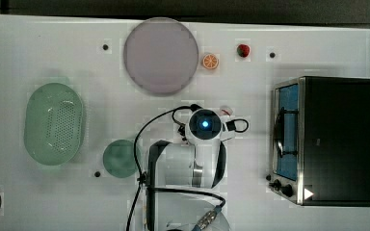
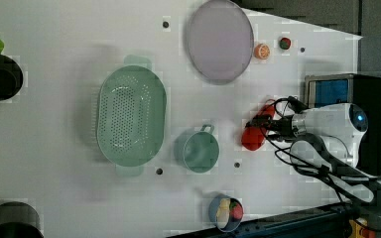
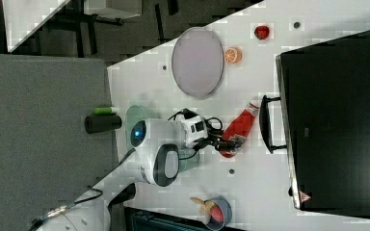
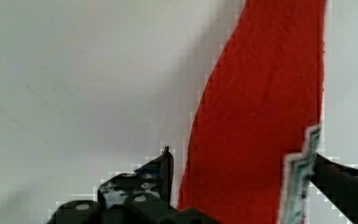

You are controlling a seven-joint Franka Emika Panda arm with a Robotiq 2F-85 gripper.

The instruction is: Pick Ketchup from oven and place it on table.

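Red fabric toy bottle: the Ketchup lies on the white table, centre of the right view, just in front of the oven handle. Likely light, soft and fuzzy; take hold across the mid-body. The gripper straddles the bottle, one finger with a slight gap from the body, apparently released. The cap is cut off in the wrist view; the label is unreadable.
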